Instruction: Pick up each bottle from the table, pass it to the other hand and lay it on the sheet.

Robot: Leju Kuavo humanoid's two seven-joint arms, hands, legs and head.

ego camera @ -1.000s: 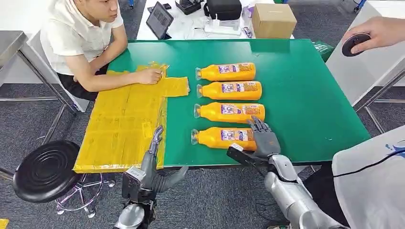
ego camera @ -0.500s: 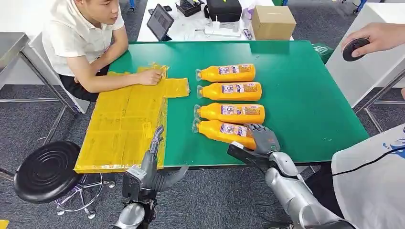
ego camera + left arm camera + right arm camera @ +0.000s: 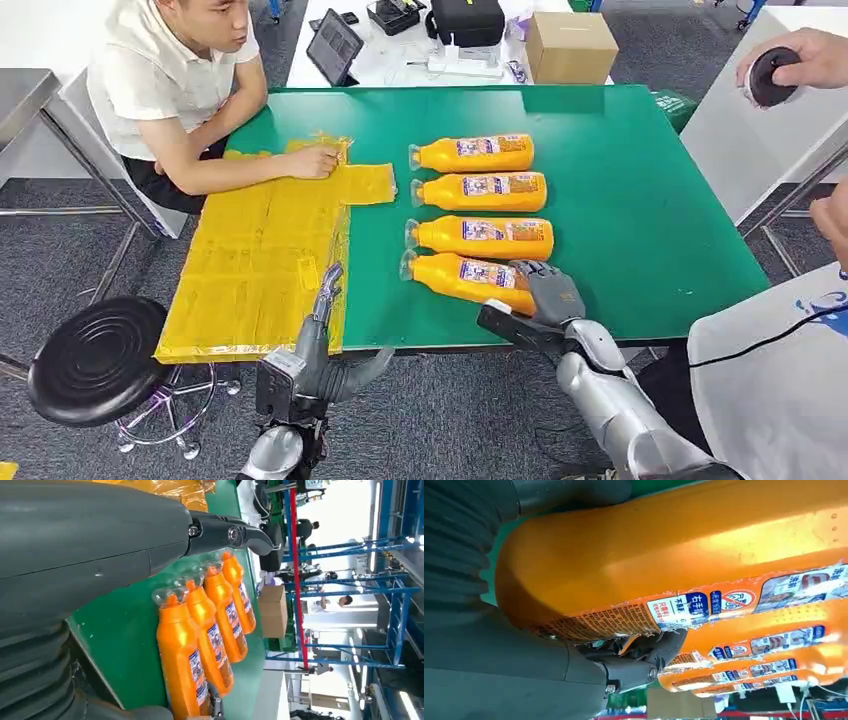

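Four bottles on counter [image 3: 640, 200]; nearest bottle [image 3: 468, 278] clasped at base by right hand [image 3: 552, 293] fingers. Left hand [image 3: 322, 300] fingers extended, holding nothing. Risk: slipping, or striking adjacent bottle [image 3: 482, 237] beyond fingers.

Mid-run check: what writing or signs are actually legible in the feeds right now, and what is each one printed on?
"右手": white characters on a blue patch of the label of the nearest bottle, which the right hand grips.
Round red-and-white prohibition sign: same label, beside those characters.
Remaining small print on that label: too blurred to read.
Labels on the other three bottles: too small to read.
Cardboard box and tablet: nothing readable.
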